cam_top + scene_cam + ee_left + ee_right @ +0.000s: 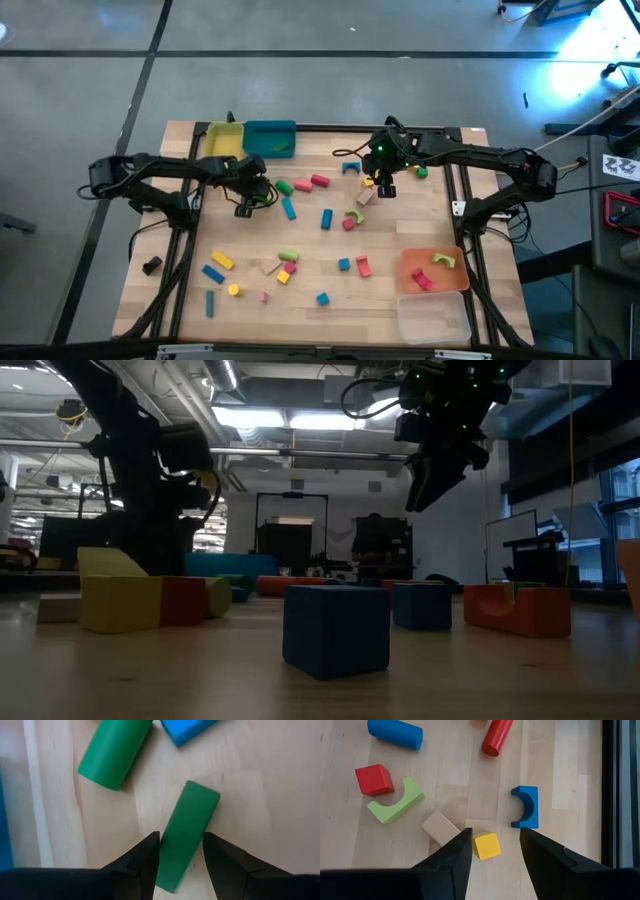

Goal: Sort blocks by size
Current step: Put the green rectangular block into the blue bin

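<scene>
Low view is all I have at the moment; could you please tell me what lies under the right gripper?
Observer: A yellow cube lies below the open right gripper, with a tan block beside it.
Operator: And the left gripper?
Observer: The left gripper is at a green bar, next to a green cylinder.
Operator: Is anything sorted yet?
Observer: The orange tray holds a green arch and a red block.

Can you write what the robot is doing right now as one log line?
left claw: around green bar, holding unclear | right claw: above yellow cube | sorting: unfinished
</scene>
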{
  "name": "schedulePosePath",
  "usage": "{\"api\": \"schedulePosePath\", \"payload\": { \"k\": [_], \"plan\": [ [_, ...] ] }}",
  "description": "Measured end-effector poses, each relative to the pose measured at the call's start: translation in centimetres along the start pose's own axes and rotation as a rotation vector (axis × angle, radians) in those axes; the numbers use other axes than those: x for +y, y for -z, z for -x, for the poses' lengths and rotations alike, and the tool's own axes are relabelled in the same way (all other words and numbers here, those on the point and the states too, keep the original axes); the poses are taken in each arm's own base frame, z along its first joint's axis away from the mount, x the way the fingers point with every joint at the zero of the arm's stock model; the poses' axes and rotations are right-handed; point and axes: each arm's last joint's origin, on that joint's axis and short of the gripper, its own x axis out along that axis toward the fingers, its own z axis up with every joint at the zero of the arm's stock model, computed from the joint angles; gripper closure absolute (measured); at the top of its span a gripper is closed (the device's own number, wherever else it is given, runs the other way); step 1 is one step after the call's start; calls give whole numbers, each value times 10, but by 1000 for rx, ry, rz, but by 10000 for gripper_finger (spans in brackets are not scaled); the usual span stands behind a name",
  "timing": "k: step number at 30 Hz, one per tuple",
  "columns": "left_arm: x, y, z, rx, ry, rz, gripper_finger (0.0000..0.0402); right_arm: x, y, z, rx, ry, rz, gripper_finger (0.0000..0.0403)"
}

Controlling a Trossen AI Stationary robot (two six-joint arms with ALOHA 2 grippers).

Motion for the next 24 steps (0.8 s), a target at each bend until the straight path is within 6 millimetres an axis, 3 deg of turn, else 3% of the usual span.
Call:
{"api": "schedulePosePath", "payload": {
  "k": [8,15,24],
  "plan": [
    [-2,4,-13,50,36,73,262,0,0,0,-3,-9,-1,235],
    [-1,2,-12,49,33,296,314,3,-1,0,-55,-113,0,235],
    [13,-30,5,-105,140,466,314,4,-1,-2,-64,-145,4,235]
  ]
}}
